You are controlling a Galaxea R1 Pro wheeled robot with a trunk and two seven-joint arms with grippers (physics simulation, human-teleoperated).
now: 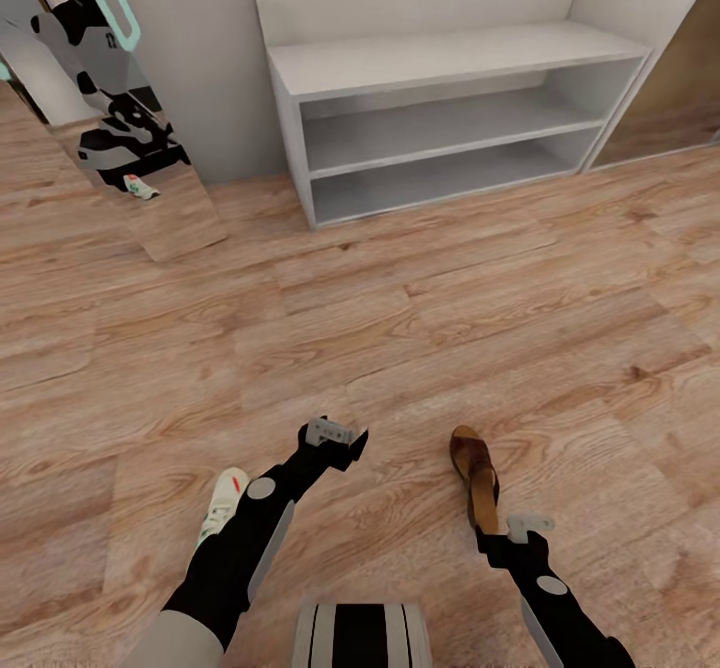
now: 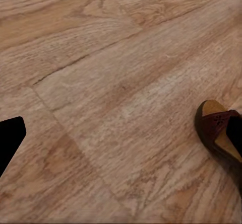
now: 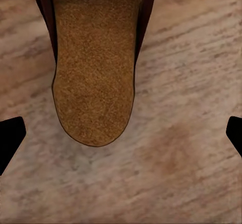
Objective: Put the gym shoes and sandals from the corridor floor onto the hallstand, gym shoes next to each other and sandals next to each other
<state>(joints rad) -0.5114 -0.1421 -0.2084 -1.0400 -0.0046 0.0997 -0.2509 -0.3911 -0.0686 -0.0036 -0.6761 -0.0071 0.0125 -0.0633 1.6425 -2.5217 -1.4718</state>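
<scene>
Wood-plank corridor floor (image 1: pixel 420 328) spreads across the head view, light brown laminate with wavy grain and dark knots. At its far edge, against the pale wall, stands the hallstand (image 1: pixel 450 58): a boxy, matte pale grey unit with a flat bench top over two open shelf slots. To its left a tall mirror panel (image 1: pixel 110 118) leans at an angle, reflecting the robot's black and white body and a small gym shoe.

Near the robot, one flat sandal (image 1: pixel 476 476) lies on the planks, dark brown leather with a rounded, grainy tan insole, its heel just ahead of the right gripper (image 1: pixel 528 525). In the right wrist view the insole's blunt end sits between the widely parted fingertips (image 3: pixel 11 138), nothing gripped. One white gym shoe (image 1: pixel 222 508), with an orange-red patch, lies partly behind the left forearm. Whether the left gripper (image 1: pixel 332 434) is spread or closed, I cannot tell.
</scene>
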